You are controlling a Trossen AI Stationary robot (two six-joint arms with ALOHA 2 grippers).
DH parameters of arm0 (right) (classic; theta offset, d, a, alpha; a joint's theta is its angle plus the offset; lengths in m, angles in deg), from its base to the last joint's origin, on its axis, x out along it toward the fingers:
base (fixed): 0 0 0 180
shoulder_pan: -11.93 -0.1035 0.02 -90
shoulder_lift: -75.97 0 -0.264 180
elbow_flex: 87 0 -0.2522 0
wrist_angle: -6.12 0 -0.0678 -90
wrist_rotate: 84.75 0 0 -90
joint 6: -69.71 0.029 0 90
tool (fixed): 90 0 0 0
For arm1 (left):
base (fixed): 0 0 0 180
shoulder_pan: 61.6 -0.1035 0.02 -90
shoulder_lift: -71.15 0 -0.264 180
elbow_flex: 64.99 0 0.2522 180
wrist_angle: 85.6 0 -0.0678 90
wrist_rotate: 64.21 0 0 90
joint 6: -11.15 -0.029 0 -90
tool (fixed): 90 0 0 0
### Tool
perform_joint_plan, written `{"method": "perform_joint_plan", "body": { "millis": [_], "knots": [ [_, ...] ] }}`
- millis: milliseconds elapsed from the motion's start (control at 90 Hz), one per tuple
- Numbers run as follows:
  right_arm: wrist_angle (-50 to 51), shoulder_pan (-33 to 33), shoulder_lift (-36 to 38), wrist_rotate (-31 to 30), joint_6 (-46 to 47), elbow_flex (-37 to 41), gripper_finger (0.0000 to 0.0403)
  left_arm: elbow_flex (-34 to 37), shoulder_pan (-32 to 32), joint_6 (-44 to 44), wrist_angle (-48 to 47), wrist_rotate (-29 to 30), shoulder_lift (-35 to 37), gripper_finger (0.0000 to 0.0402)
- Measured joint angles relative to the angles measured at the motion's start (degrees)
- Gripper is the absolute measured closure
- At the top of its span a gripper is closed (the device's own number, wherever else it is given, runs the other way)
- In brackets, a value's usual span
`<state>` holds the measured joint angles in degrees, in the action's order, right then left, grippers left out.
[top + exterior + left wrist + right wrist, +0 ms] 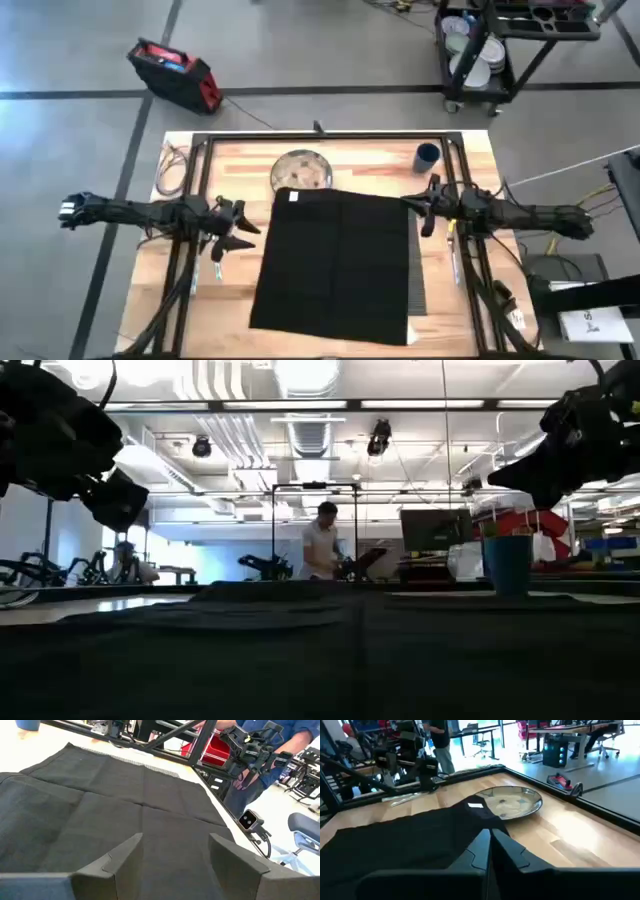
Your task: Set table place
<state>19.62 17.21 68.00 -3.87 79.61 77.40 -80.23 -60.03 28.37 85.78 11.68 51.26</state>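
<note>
A black cloth napkin (335,265) lies spread flat in the middle of the wooden table (230,160). It covers most of the ribbed grey placemat, whose striped edge (417,275) shows along the napkin's right side. The napkin's far left corner lies over the near rim of a glass plate (302,170). My left gripper (176,840) hovers open above the napkin's left edge (245,232). My right gripper (490,834) is shut with nothing in it, raised over the napkin's far right corner (428,210). In the low view both grippers hang well above the table.
A blue cup (427,155) stands at the far right of the table. Cutlery (415,796) lies on the wood by the left arm. The black tube frame (320,137) runs around the working area. A person (280,750) stands beyond the table's right side.
</note>
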Motion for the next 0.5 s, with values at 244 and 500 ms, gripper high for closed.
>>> {"method": "perform_joint_plan", "body": {
  "millis": [244,500],
  "knots": [
    [-0.01,-0.01,0.01,-0.01,0.02,-0.01,0.0403,0.00,0.01,0.00,-0.01,0.00,0.00,0.0188],
    [0.01,0.00,0.02,0.00,0.01,0.00,0.0403,0.00,0.00,0.01,-0.02,0.00,0.01,0.0196]
  ]
}}
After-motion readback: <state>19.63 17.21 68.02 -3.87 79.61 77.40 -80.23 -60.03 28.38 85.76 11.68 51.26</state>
